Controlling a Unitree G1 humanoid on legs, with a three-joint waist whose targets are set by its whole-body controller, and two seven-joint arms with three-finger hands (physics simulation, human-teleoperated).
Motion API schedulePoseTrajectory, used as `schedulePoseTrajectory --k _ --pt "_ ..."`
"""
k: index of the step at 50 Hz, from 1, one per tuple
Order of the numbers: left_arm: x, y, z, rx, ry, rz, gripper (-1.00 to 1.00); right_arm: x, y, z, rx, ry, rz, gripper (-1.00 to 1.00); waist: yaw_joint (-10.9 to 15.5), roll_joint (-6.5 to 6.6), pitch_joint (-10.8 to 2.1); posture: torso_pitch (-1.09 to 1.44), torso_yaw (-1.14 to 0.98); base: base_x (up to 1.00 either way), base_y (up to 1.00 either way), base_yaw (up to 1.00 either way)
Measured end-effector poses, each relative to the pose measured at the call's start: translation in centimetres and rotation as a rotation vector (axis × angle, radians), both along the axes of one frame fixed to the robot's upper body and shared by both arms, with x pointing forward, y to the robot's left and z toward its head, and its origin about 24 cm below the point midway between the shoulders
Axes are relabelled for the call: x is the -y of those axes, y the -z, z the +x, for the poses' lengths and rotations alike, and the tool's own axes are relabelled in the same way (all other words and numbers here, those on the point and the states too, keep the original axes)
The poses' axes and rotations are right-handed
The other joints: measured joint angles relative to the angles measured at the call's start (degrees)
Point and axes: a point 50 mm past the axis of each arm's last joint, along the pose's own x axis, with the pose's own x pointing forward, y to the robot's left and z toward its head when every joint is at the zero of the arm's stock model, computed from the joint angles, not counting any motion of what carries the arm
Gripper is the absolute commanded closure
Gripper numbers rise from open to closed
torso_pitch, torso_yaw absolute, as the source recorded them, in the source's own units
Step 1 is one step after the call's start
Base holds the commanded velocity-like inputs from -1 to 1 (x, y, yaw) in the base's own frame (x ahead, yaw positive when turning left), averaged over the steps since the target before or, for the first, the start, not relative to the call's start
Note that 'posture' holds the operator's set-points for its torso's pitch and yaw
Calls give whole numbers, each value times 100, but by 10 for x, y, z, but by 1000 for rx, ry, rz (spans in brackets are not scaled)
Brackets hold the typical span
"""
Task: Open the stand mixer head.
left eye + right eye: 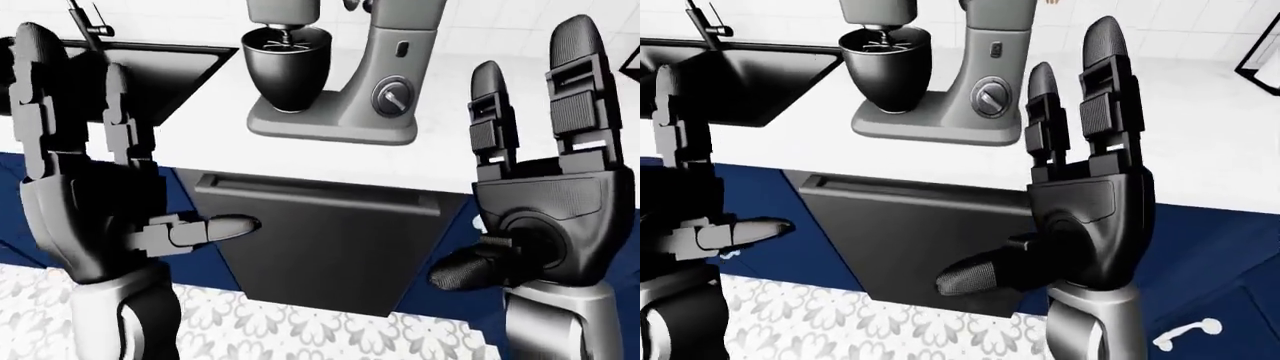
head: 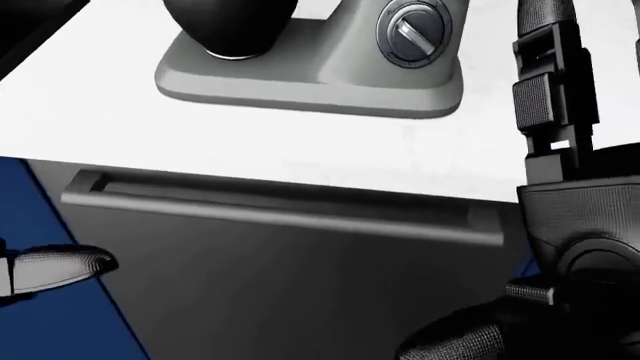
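I see the white countertop (image 1: 470, 150) spanning the eye views, with a dark dishwasher door (image 1: 330, 255) and its bar handle (image 1: 320, 193) set below it between blue cabinet fronts (image 1: 1220, 255). A black sink (image 1: 190, 75) sits at the left-eye view's upper left. The grey stand mixer (image 1: 370, 82) stands on the counter at top centre, its head (image 1: 285, 11) down over the dark bowl (image 1: 287, 67) (the top is cropped off), speed dial (image 1: 392, 96) facing me. My left hand (image 1: 85, 180) is raised at the left, fingers spread, holding nothing, lower left of the mixer. My right hand (image 1: 545, 202) is up at the right, fingers splayed and empty, well apart from the mixer.
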Motion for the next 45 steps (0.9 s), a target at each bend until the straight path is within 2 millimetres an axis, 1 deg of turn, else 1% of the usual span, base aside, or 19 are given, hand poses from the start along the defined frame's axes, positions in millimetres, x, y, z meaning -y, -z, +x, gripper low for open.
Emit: schedulePoseTrajectory --k 1,2,3,5,7,9,11,13,15,17,18,20,24,32,35,37,39,41,45 --pt "0 5 4 -37 2 -4 -100 1 3 3 -27 4 3 -100 -32 45 154 0 0 100 0 0" --pt "0 6 5 -52 5 -3 -100 3 4 4 -34 11 7 -100 -62 43 234 0 0 100 0 0" --pt "0 5 4 -46 5 1 -100 3 2 2 -25 16 10 -100 -91 19 207 0 0 55 0 0" --pt "0 -3 -2 6 -1 8 -100 1 -4 -4 23 12 11 -100 -94 -44 -8 0 0 0 0 0" --pt "0 -11 -7 67 -3 12 -100 -1 -10 -9 73 -5 10 -100 -148 2 -114 0 0 0 0 0" --pt "0 -11 -9 75 -2 11 -100 -2 -9 -8 71 -11 10 -100 -105 164 -119 0 0 0 0 0" --pt "-2 -5 -4 31 -10 5 -100 -2 -3 -3 26 -9 8 -100 -94 134 -79 0 0 0 0 0" --pt "-4 0 0 -3 -23 0 -100 -3 0 0 -4 -9 2 -100 -64 181 -16 0 0 0 0 0" --pt "-4 0 1 -12 -27 0 -100 -3 0 1 -8 -9 -1 -100 -18 150 11 0 0 0 0 0" --pt "-3 -2 0 2 -18 4 -100 -2 -1 -1 5 -6 -1 -100 -22 -26 0 0 0 0 0 0" --pt "-1 -3 -1 12 -11 2 -100 -1 -2 -2 13 -2 -1 -100 -39 -34 -10 0 0 0 0 0" --pt "1 -3 -2 14 4 5 -100 1 -3 -3 19 12 5 -100 -53 52 -92 0 0 0 0 0" --pt "0 -4 -2 24 3 9 -100 1 -4 -3 25 13 12 -100 -95 108 -186 0 0 0 0 0" --pt "-2 -3 -2 18 -10 6 -100 0 -1 -3 9 -9 13 -100 -78 58 -179 0 0 5 0 0" --pt "-2 -2 -1 7 -14 7 -100 0 -2 -3 13 -26 13 -100 -75 24 161 0 0 100 0 0" --pt "-4 -4 -5 23 -25 7 -100 -1 -4 -7 35 -40 22 -100 -41 -83 254 0 0 60 0 0" --pt "-4 -5 -6 37 -28 6 -100 -2 -6 -9 53 -37 23 -100 -47 -8 30 0 0 0 0 0" --pt "-2 -9 -6 60 -15 12 -100 -1 -8 -8 63 -24 26 -100 -30 -116 -102 0 0 0 0 0" --pt "0 0 0 0 2 5 -100 2 0 -1 2 -1 24 -100 8 -25 -49 0 0 4 0 0"
